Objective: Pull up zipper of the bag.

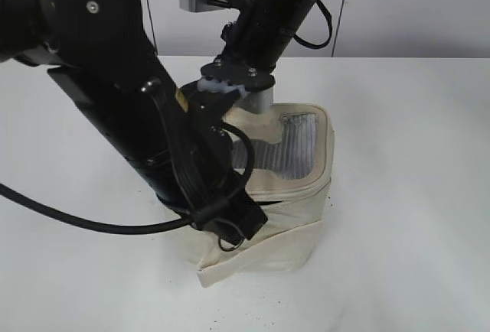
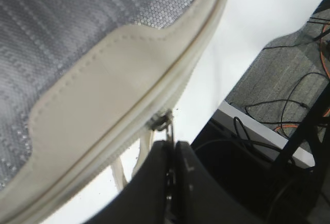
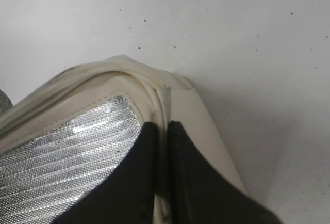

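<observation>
The cream-white bag (image 1: 295,217) stands on the white table, its grey mesh window (image 1: 295,144) facing up. In the left wrist view the zipper track (image 2: 105,154) runs along the lid rim of the bag (image 2: 103,95) to a silver slider (image 2: 161,120). My left gripper (image 2: 172,145) is shut on the slider's ring pull, just off the bag's edge. In the exterior view its fingers are seen at the tip of the left arm (image 1: 153,133). My right gripper (image 3: 162,128) is shut on the lid rim near a rounded corner of the bag (image 3: 191,110). In the exterior view the right gripper (image 1: 256,106) sits at the back left corner.
The white table (image 1: 413,194) surrounds the bag. A loose cream strap (image 2: 118,172) hangs below the rim. Past the table edge the left wrist view shows floor with cables (image 2: 289,95) and a dark frame.
</observation>
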Available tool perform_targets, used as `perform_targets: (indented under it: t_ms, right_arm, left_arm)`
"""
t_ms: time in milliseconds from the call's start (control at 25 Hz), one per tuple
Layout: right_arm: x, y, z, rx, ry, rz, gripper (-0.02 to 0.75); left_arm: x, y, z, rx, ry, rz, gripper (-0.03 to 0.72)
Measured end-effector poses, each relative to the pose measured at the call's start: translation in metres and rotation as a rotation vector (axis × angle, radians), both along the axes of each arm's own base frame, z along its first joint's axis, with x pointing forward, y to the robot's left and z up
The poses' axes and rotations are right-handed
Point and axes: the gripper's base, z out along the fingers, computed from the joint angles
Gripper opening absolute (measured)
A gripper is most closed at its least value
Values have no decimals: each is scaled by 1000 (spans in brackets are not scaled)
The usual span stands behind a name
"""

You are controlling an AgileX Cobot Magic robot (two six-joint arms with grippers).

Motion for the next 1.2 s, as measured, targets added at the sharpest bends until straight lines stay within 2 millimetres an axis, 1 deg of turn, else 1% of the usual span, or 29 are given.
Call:
perform_targets:
  t_ms: [80,120,200,240,280,360,440,480,560,640,680,760,840,920,1000,1040,1120,1200]
  right_arm:
    - [0,0,0,-1,10,-18,43]
    - [0,0,0,-2,16,-28,64]
    - [0,-1,3,-4,17,-44,152]
    - [0,-1,5,-7,13,-53,221]
    - [0,-3,8,-16,3,-63,293]
    - [0,-8,17,-41,-28,-80,402]
    - [2,-18,29,-64,-65,-110,461]
    - [3,-23,37,-74,-86,-128,472]
    - [5,-36,50,-81,-112,-173,484]
    - [8,-50,63,-74,-128,-222,489]
    - [9,-59,67,-78,-129,-245,491]
    - [7,-78,75,-84,-135,-285,491]
    - [3,-95,77,-98,-119,-318,491]
    - [-6,-111,81,-110,-106,-343,491]
    - [-15,-126,80,-126,-78,-368,491]
    - [-20,-133,82,-129,-73,-382,491]
    - [-32,-147,79,-143,-43,-404,491]
    - [-47,-160,78,-154,-17,-427,491]
  left_arm:
    - [-1,0,0,9,9,1,4]
    - [-2,1,-1,14,14,0,10]
    - [-3,2,0,28,22,-8,47]
    - [-4,3,0,41,29,-17,75]
    - [-6,5,2,47,26,-25,120]
    - [-6,10,8,64,-5,-31,228]
    - [-6,15,16,79,-63,-42,321]
    - [-5,18,21,86,-93,-50,358]
    - [-4,24,31,93,-170,-63,407]
    - [2,30,37,91,-230,-56,427]
    - [6,32,40,90,-245,-45,430]
    - [18,38,44,83,-271,-6,436]
    - [34,42,50,68,-301,37,438]
    - [49,45,57,46,-342,48,438]
    - [61,44,62,21,-371,30,438]
    - [68,41,64,6,-379,20,438]
    - [80,35,65,-16,-386,2,439]
    - [94,26,62,-24,-394,-24,440]
